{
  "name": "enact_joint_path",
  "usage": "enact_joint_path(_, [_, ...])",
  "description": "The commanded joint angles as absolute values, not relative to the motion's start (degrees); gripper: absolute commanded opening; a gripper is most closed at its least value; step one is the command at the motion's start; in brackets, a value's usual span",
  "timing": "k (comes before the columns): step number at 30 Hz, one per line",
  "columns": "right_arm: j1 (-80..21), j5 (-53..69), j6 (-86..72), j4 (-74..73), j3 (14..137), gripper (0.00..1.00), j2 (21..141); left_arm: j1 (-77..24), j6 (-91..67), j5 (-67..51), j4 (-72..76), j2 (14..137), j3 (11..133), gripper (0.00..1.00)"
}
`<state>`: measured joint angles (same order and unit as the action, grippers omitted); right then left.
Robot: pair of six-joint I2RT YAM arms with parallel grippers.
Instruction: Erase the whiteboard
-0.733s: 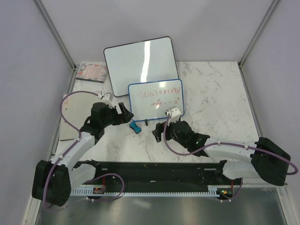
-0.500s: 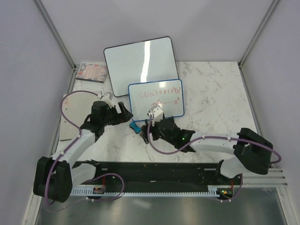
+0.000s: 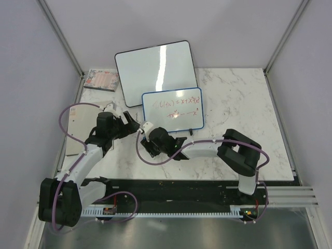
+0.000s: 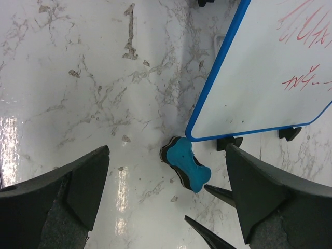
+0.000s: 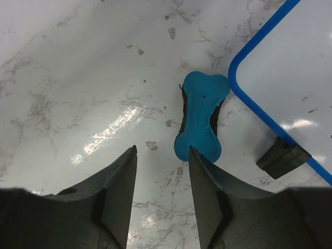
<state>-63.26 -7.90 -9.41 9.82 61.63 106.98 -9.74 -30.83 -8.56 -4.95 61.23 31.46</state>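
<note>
The whiteboard (image 3: 174, 109), blue-framed with red writing, stands on black feet at table centre; its corner shows in the left wrist view (image 4: 270, 72) and the right wrist view (image 5: 290, 67). A blue bone-shaped eraser (image 4: 187, 170) lies on the marble just off that corner (image 5: 199, 116); in the top view the right gripper hides it. My right gripper (image 3: 149, 144) is open and empty (image 5: 162, 149), low over the table, the eraser just beyond its right fingertip. My left gripper (image 3: 134, 126) is open wide and empty (image 4: 167, 150), above the eraser and to its left.
A larger blank black-framed whiteboard (image 3: 155, 70) leans behind the small one. A patterned flat box (image 3: 101, 79) lies at the back left and a pale sheet (image 3: 78, 127) under the left arm. Grey walls close in both sides.
My right arm has swung left from in front of the whiteboard to the eraser. My left gripper has drawn back a little to the left.
</note>
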Motion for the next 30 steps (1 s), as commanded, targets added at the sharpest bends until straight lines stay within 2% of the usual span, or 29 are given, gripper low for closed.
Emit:
enact_joint_path(1, [-63.3,-9.9,-7.8,7.7,64.9,0.52,109.2,-9.7,-32.2,-8.3,-5.2,60.6,32.6,0.99])
enact_joint_path(8, [-63.3,-12.6,-8.3,7.2,66.3,0.54,111.2,-9.6,-32.0,-9.5,-4.7,60.8,32.6,0.99])
enact_joint_path(23, [-63.3,-14.0,-5.9,11.5,62.7,0.60,105.6,-9.6,-31.8,-11.1,-2.6,61.8,31.6,0.99])
enact_joint_path(30, [-63.0,-14.9,-4.9,12.3,63.4,0.62,108.1,-9.6,-31.8,-11.6,-1.7,62.1,30.6,0.99])
